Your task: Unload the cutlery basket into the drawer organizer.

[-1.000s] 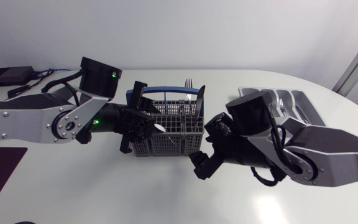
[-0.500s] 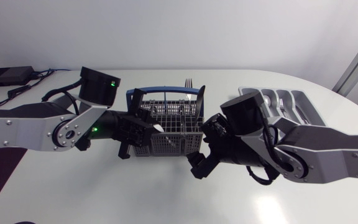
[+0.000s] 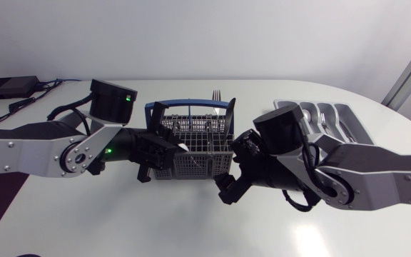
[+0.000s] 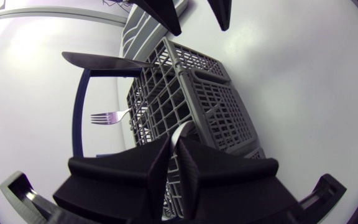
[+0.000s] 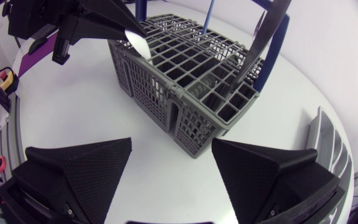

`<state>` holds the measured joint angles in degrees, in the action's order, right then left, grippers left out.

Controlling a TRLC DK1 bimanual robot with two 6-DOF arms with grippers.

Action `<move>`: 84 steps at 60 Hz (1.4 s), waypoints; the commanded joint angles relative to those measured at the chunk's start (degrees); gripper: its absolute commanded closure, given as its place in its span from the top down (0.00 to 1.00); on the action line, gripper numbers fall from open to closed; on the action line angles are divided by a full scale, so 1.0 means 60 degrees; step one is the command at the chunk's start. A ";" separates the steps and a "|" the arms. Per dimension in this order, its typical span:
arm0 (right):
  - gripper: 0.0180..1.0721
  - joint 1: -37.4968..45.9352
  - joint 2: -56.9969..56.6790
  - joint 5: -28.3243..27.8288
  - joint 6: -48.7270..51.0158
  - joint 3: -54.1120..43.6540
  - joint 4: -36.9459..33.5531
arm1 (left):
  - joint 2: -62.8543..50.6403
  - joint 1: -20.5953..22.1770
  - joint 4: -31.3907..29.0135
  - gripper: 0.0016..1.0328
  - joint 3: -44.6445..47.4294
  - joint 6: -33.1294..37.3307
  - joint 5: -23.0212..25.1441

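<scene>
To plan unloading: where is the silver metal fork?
In the head view, the silver metal fork stands in the grey plastic cutlery basket, far side, beside the long knife.

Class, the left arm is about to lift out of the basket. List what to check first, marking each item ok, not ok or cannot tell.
1. left gripper shut on the silver utensil: ok.
2. Utensil free of the cutlery basket grid: cannot tell.
3. right gripper open, outside the basket: ok.
4. fork and knife apart from the left gripper: ok.
5. Way to the drawer organizer free: not ok, the right arm lies between.
</scene>
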<state>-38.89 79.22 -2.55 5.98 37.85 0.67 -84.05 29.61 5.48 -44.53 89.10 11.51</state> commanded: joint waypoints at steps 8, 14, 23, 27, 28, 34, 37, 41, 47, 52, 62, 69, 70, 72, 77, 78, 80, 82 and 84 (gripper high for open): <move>0.88 0.0037 0.0185 0.0073 -0.0103 -0.0067 0.0167 | 0.0429 0.0076 -0.0297 0.09 -0.0107 -0.0055 0.0133; 0.88 0.0037 0.0156 0.0087 -0.0088 -0.0053 0.0153 | 0.0766 0.0046 -0.0385 0.09 -0.0180 -0.0128 0.0177; 0.88 -0.0007 0.0097 0.0131 -0.0088 -0.0053 0.0138 | 0.1279 0.0061 -0.0561 0.09 -0.0210 -0.0143 0.0162; 0.88 -0.0065 0.0053 0.0146 -0.0103 -0.0082 0.0109 | 0.1484 0.0046 -0.0634 0.09 -0.0224 -0.0143 0.0147; 0.88 -0.0095 0.0039 0.0161 -0.0103 -0.0082 0.0109 | 0.1499 0.0046 -0.0664 0.09 -0.0224 -0.0143 0.0147; 0.88 -0.0153 -0.0108 0.0249 -0.0117 -0.0155 0.0079 | 0.1836 0.0076 -0.1030 0.09 -0.0312 -0.0099 0.0030; 0.88 -0.0183 -0.0181 0.0263 -0.0117 -0.0199 0.0079 | 0.1953 0.0105 -0.1118 0.09 -0.0341 -0.0084 -0.0014; 0.88 -0.0212 -0.0240 0.0293 -0.0103 -0.0243 0.0079 | 0.2173 0.0178 -0.1264 0.09 -0.0268 -0.0011 -0.0043; 0.88 -0.0256 -0.0283 0.0322 -0.0117 -0.0287 0.0065 | 0.2378 0.0222 -0.1191 0.10 0.0113 0.0267 -0.0043; 0.88 -0.0271 -0.0313 0.0322 -0.0117 -0.0360 0.0050 | 0.2524 0.0207 -0.0839 0.12 0.0611 0.0619 -0.0043; 0.88 -0.0256 -0.0313 0.0322 -0.0132 -0.0448 0.0079 | 0.2597 0.0134 -0.0766 0.37 0.0801 0.1102 -0.0043; 0.88 -0.0212 -0.0269 0.0336 -0.0132 -0.0448 0.0094 | 0.2466 0.0002 -0.0869 0.50 0.0772 0.1615 0.0045; 0.88 -0.0212 -0.0269 0.0336 -0.0132 -0.0434 0.0094 | 0.2422 -0.0027 -0.0883 0.51 0.0757 0.1673 0.0089; 0.88 -0.0197 -0.0254 0.0336 -0.0132 -0.0434 0.0094 | 0.2363 -0.0086 -0.0883 0.51 0.0743 0.1849 0.0133; 0.88 -0.0139 -0.0240 0.0336 -0.0132 -0.0448 0.0094 | 0.2202 -0.0247 -0.0898 0.53 0.0655 0.2186 0.0309; 0.88 -0.0139 -0.0225 0.0336 -0.0132 -0.0448 0.0094 | 0.2158 -0.0291 -0.0898 0.54 0.0655 0.2245 0.0323; 0.88 -0.0124 -0.0196 0.0336 -0.0132 -0.0448 0.0109 | 0.2070 -0.0335 -0.0869 0.54 0.0640 0.2479 0.0338; 0.88 -0.0109 -0.0152 0.0336 -0.0117 -0.0434 0.0109 | 0.1982 -0.0349 -0.0854 0.55 0.0655 0.2640 0.0338; 0.88 -0.0095 -0.0122 0.0336 -0.0132 -0.0434 0.0123 | 0.1938 -0.0364 -0.0854 0.57 0.0669 0.2787 0.0338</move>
<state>-39.97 78.00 -1.04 5.98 36.29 1.34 -70.76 28.03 0.30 -40.86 101.34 13.04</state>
